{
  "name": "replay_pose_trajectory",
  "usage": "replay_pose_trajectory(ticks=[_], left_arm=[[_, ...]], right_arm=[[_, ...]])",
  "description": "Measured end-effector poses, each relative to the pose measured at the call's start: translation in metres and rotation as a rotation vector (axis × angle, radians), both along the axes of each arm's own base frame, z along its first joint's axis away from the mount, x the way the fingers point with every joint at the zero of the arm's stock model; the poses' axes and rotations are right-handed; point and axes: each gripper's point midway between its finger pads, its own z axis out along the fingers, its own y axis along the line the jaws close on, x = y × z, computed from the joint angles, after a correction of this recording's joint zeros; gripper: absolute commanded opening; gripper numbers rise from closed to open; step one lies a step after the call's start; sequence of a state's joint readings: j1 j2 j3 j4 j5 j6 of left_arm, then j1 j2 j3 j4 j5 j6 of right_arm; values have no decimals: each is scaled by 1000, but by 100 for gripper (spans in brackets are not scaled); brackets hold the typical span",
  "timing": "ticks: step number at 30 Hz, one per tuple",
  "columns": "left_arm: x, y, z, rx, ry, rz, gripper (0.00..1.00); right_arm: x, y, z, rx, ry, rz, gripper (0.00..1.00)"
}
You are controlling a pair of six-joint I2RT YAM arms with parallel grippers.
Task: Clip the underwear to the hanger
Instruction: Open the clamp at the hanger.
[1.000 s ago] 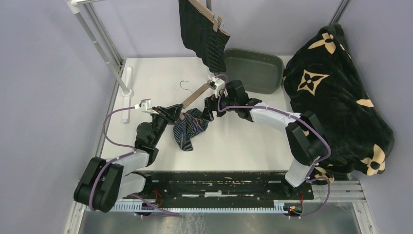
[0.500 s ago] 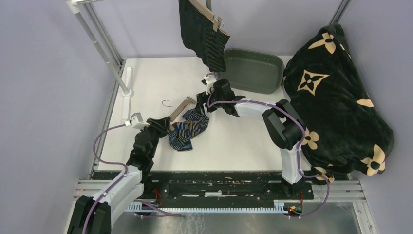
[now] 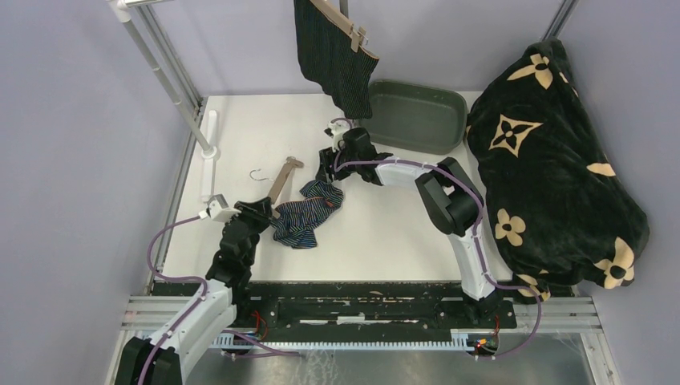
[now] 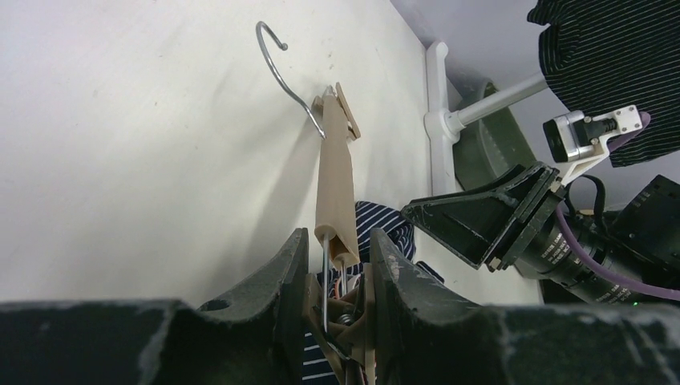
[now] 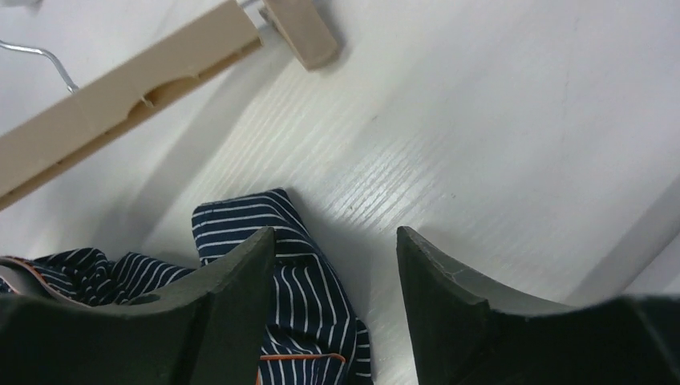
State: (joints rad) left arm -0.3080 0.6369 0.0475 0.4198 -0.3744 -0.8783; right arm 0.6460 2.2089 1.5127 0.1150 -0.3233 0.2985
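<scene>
Black jaws, black-and-white arms [image 3: 401, 171], looping purple cables [image 3: 150, 249]

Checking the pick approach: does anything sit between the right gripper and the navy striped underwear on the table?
Nothing visible. The right gripper, jaws apart, is directly over the navy striped underwear; the wooden hanger lies off to one side, its near end clamped in the left gripper.

Bare table [image 3: 240, 128] lies open at the rear left, between the rack upright [image 3: 164, 72] and the hanger [image 3: 281, 178], and to the right of the navy underwear [image 3: 309, 216]. The hung black underwear [image 3: 333, 56] overhangs the rear centre; the green bin [image 3: 417, 120] blocks the rear right; the blanket [image 3: 553, 176] closes the right edge.
</scene>
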Motion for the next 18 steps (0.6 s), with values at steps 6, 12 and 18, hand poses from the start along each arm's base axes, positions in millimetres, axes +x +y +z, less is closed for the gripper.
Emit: replay_pose_trajectory(ticks=[6, 12, 18], left_arm=[[0, 3, -7, 10, 21, 16, 6], [0, 2, -10, 12, 30, 12, 7], [7, -13, -10, -7, 2, -58, 6]], right_arm=[[-10, -1, -14, -18, 48, 25, 35], [-13, 1, -14, -12, 52, 44, 1], [-12, -16, -7, -3, 26, -12, 1]])
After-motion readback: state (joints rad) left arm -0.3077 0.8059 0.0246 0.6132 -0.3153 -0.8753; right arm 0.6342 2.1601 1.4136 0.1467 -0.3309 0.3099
